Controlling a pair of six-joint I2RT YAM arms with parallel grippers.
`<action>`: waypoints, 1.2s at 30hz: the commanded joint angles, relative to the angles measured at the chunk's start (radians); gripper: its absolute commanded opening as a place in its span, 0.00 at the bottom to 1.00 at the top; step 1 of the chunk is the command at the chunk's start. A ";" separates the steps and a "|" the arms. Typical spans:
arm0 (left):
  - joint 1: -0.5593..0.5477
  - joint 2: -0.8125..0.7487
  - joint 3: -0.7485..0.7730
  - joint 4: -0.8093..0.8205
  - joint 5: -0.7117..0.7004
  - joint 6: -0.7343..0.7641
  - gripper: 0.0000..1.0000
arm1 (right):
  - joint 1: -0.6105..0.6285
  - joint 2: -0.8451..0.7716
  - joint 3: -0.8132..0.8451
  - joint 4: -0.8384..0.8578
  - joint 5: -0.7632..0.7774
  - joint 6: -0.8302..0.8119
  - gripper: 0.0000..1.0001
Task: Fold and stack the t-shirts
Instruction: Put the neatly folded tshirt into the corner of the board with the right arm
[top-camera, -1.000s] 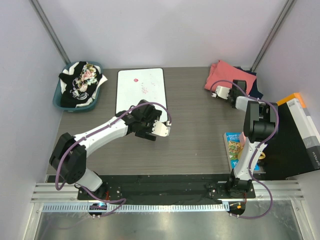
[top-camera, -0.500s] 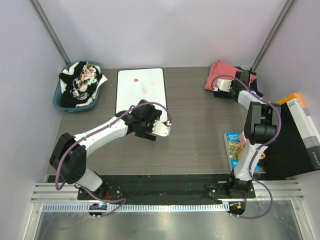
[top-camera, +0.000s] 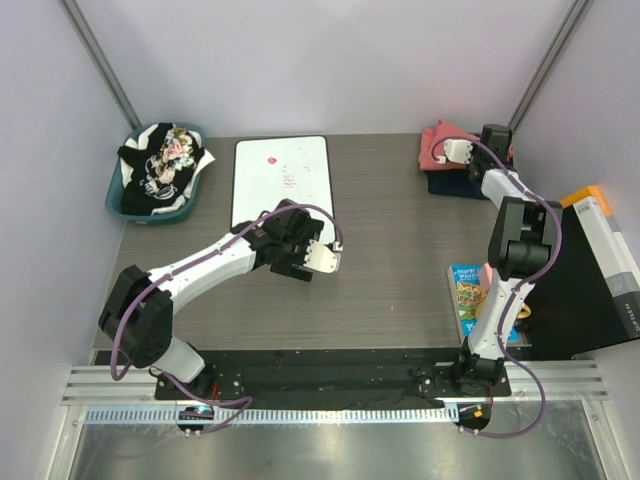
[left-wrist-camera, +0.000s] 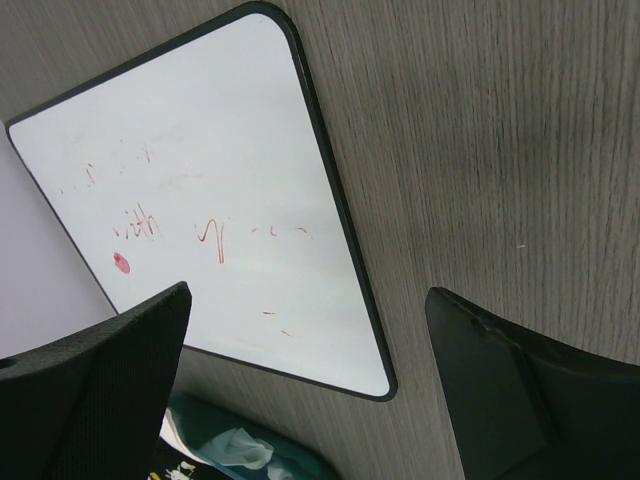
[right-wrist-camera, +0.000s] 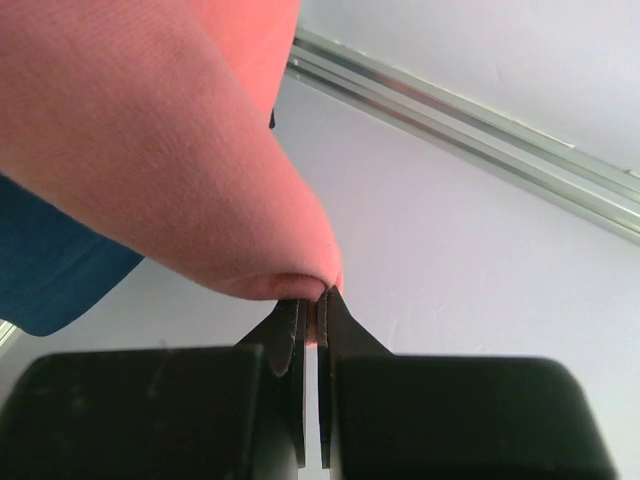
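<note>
Navy t-shirt (top-camera: 452, 186) mostly under salmon t-shirt (top-camera: 435, 150)

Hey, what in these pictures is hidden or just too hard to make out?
- Top view: the right pincer and its arm cover part of the salmon t-shirt, hiding how it is folded.
- Right wrist view: the navy t-shirt is cut off by the left edge.
- Top view: the piled shirts in the basket overlap, so their number is unclear.
- Left wrist view: the red marks on the whiteboard are too faint to read.

Grey wood-grain table (top-camera: 400, 225), pale walls (top-camera: 330, 60)
</note>
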 joint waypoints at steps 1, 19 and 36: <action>0.005 -0.009 0.024 0.018 -0.002 0.000 1.00 | -0.019 -0.013 0.014 0.065 0.024 -0.033 0.01; 0.004 -0.002 0.029 0.017 -0.002 0.000 1.00 | -0.079 0.033 -0.056 0.304 0.053 -0.093 0.01; 0.005 -0.006 0.036 0.004 -0.002 -0.002 1.00 | -0.111 0.143 -0.067 0.455 0.146 -0.134 0.01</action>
